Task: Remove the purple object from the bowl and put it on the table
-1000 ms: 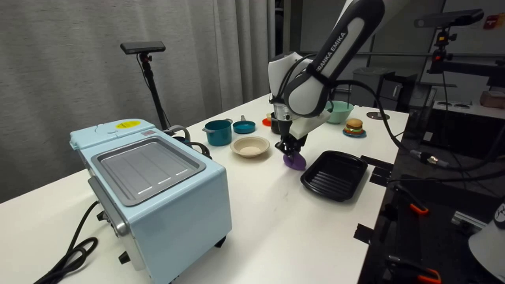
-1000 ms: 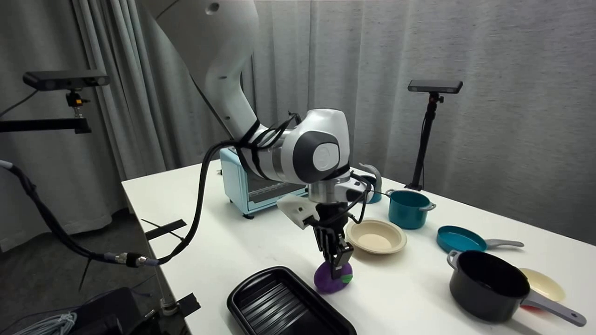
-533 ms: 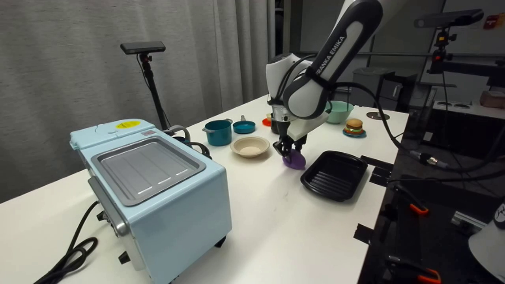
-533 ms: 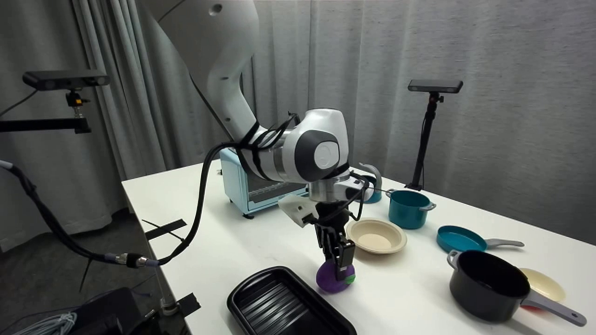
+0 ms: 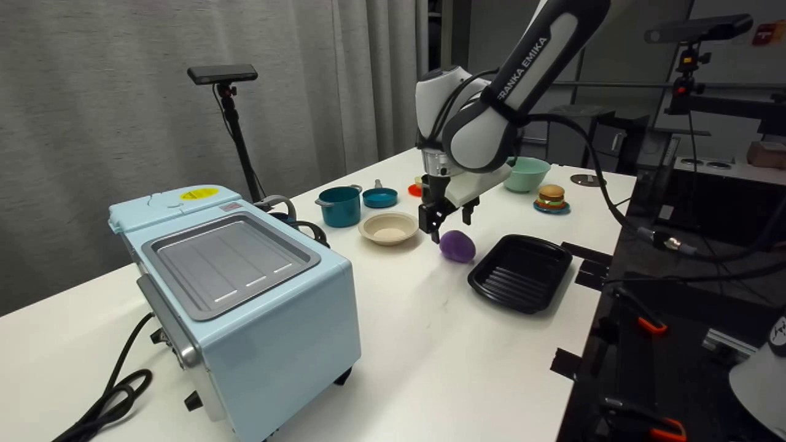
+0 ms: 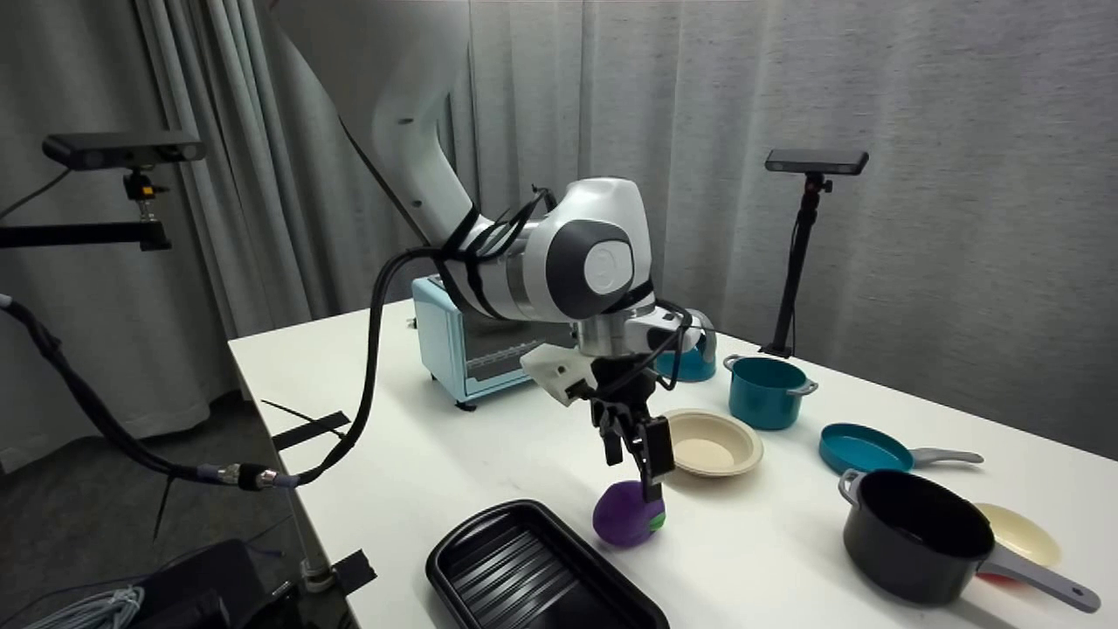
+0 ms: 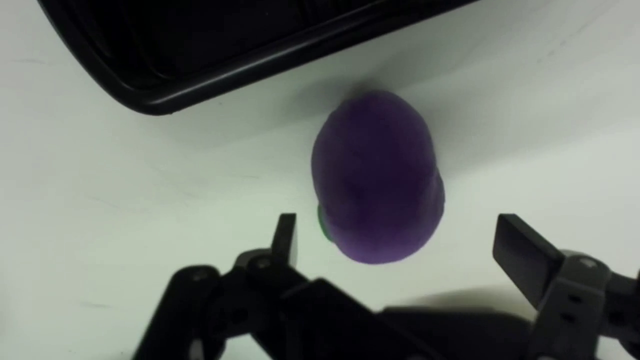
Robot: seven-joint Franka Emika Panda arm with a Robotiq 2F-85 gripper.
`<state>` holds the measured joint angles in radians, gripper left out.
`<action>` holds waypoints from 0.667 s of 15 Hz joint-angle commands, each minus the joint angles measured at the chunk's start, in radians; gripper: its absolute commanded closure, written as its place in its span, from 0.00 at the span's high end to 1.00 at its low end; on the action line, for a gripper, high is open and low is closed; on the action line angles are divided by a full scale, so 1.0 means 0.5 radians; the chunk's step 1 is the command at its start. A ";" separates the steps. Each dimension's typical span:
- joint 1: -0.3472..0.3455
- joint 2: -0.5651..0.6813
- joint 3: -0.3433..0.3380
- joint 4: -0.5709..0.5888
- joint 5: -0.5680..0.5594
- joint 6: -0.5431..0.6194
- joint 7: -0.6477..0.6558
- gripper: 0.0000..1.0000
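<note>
The purple object, rounded with a bit of green, rests on the white table. Just above it, my gripper stands with jaws spread wide. In the wrist view the purple object shows between and beyond the fingertips of my gripper, with a gap on either side. A shallow beige bowl sits close by on the table, and nothing lies inside it. That bowl is partly covered by the gripper in an exterior view.
A black ridged tray lies right beside the purple object. A light blue toaster oven occupies the near table. Around stand a teal pot, a teal pan, a dark saucepan, a green bowl and a toy burger.
My gripper has let go of the purple object, its fingers spreading apart, and it has risen above it. The purple object stays on the table, shifted only slightly.
</note>
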<state>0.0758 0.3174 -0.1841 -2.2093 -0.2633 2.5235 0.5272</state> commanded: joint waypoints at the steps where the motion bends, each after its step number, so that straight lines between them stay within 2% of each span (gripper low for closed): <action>1: 0.002 -0.217 -0.013 -0.135 -0.040 0.059 0.015 1.00; 8: -0.045 -0.449 0.026 -0.282 -0.069 0.036 0.041 1.00; 9: -0.056 -0.340 0.047 -0.172 -0.020 0.000 0.004 1.00; 10: -0.060 -0.363 0.050 -0.195 -0.020 0.000 0.004 1.00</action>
<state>0.0707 0.1360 -0.1838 -2.3088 -0.2692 2.5265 0.5277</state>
